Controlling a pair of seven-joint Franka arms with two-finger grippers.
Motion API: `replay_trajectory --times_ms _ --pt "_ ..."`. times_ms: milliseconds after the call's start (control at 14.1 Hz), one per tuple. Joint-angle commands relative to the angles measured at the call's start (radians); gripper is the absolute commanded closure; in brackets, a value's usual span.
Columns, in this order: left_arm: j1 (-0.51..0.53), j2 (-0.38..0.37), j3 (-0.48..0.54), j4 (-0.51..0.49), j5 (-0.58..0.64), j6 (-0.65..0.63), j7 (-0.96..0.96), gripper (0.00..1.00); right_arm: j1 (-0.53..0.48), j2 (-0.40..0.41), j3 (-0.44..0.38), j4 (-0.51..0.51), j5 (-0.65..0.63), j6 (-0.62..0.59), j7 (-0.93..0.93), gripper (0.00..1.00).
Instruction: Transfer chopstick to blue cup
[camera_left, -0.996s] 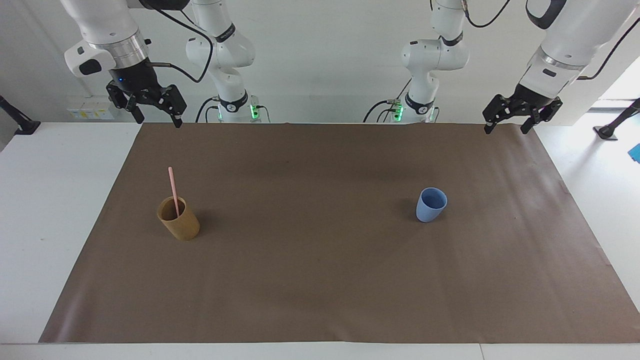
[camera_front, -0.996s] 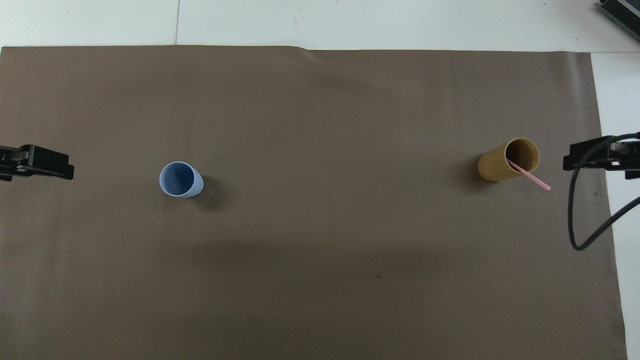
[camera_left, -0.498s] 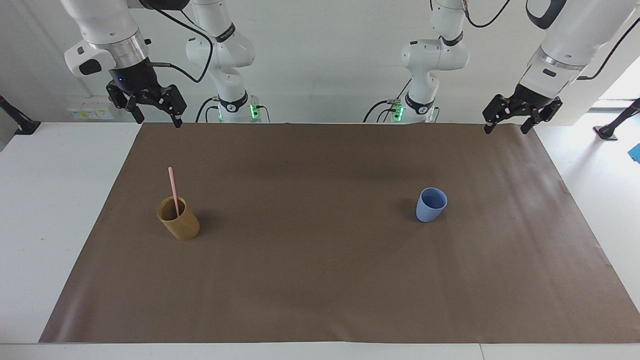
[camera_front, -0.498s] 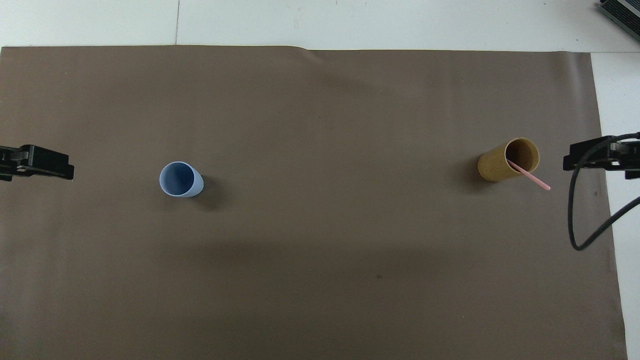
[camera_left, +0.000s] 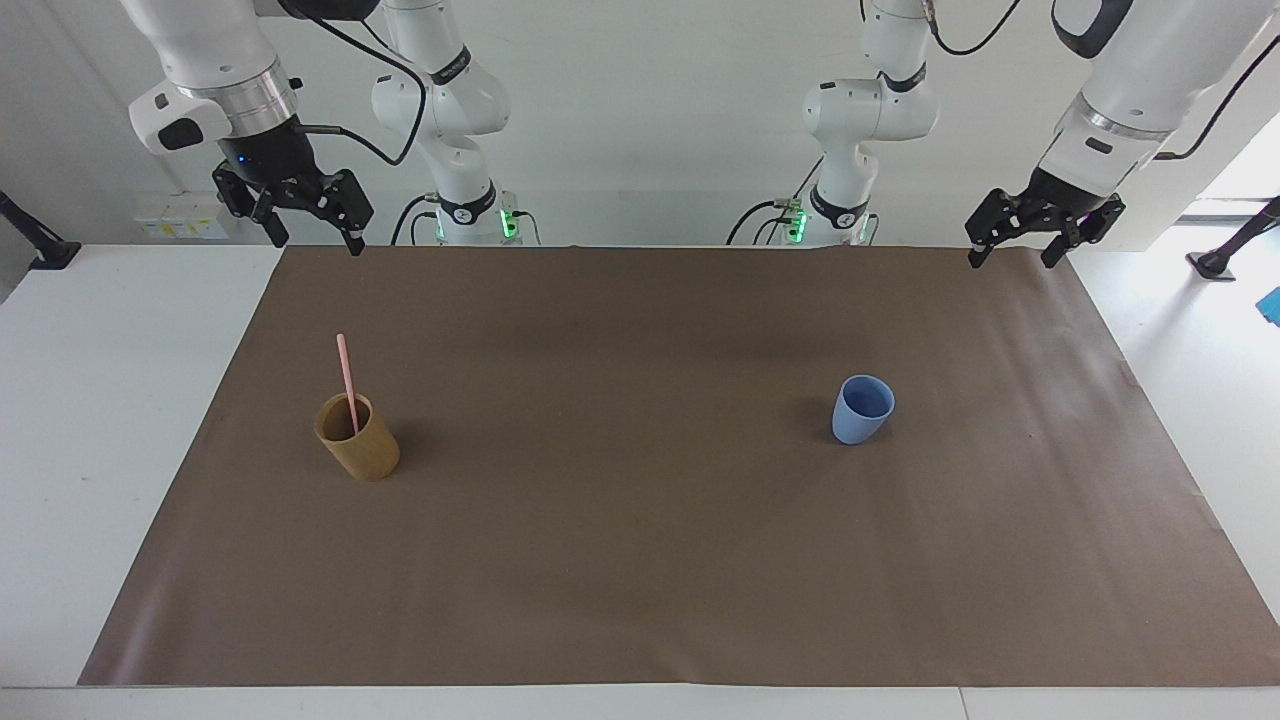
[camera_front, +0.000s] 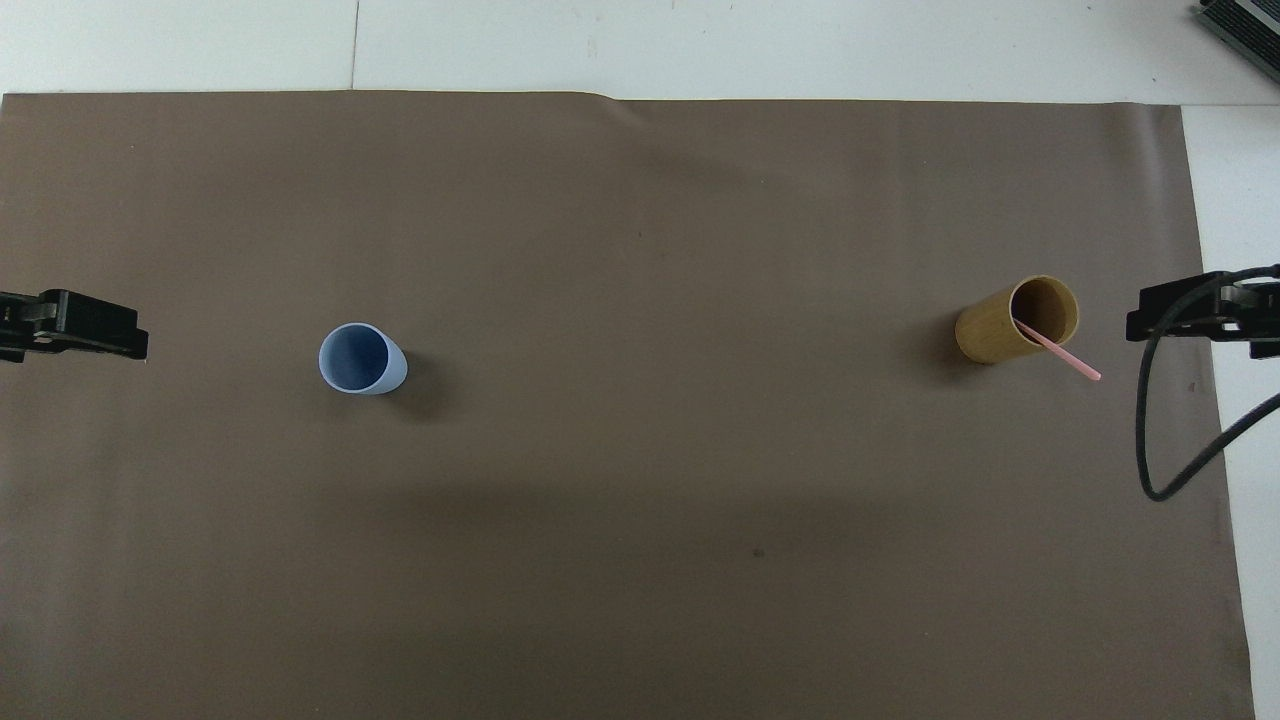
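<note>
**Chopstick stands in the tan cup, at the right arm's end**

The chopstick (camera_left: 346, 378), a thin pale pink stick, stands nearly upright in the tan wooden-looking cup (camera_left: 358, 440), its upper half clear of the rim and leaning a little toward the robots. The right gripper (camera_left: 305, 215) hangs open and empty over the mat's corner at that end, plainly the nearer one. The blue cup (camera_left: 861, 410), smooth, tapered plastic, stands empty well apart on the brown mat (camera_left: 640, 560). The left gripper (camera_left: 1020, 240) waits open above its own corner.

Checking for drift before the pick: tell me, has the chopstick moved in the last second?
No. The chopstick leans in the tan cup as before, its tip unchanged against the cup's rim.
</note>
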Motion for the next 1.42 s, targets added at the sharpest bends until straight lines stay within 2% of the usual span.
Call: replay_trajectory --times_ms 0,285,427,498,640,711,925,1138,1352 --pt "0.0 -0.002 -0.014 0.016 -0.01 -0.067 0.009 0.0 -0.014 -0.006 0.006 -0.007 0.011 -0.002 -0.012 0.0" --pt "0.008 0.0 -0.017 0.02 -0.01 -0.067 0.001 0.0 -0.014 -0.006 0.007 -0.006 0.011 -0.002 -0.012 0.0" --pt "0.005 -0.017 -0.017 -0.019 -0.013 -0.045 -0.017 0.0 -0.014 -0.006 0.006 -0.006 0.011 -0.002 -0.012 0.0" --pt "0.002 -0.01 -0.017 -0.065 -0.013 0.03 -0.034 0.0 -0.014 -0.006 0.007 -0.006 0.011 -0.002 -0.012 0.0" --pt "-0.003 -0.003 -0.017 -0.186 -0.013 0.287 -0.072 0.0 -0.014 -0.006 0.006 -0.006 0.011 -0.002 -0.012 0.0" --pt "-0.002 0.004 -0.017 -0.217 -0.013 0.369 -0.08 0.0 -0.014 -0.006 0.006 -0.006 0.011 -0.002 -0.012 0.0" --pt "-0.017 0.055 -0.017 -0.302 -0.013 0.454 -0.095 0.0 -0.014 -0.006 0.006 -0.006 0.011 -0.002 -0.012 0.0" --pt "-0.056 0.058 -0.017 -0.45 -0.013 0.609 -0.095 0.0 -0.014 -0.006 0.006 -0.006 0.011 -0.002 -0.012 0.0" --pt "-0.098 0.138 -0.017 -0.472 -0.013 0.666 -0.097 0.0 -0.014 -0.006 0.007 -0.006 0.011 -0.002 -0.012 0.0"
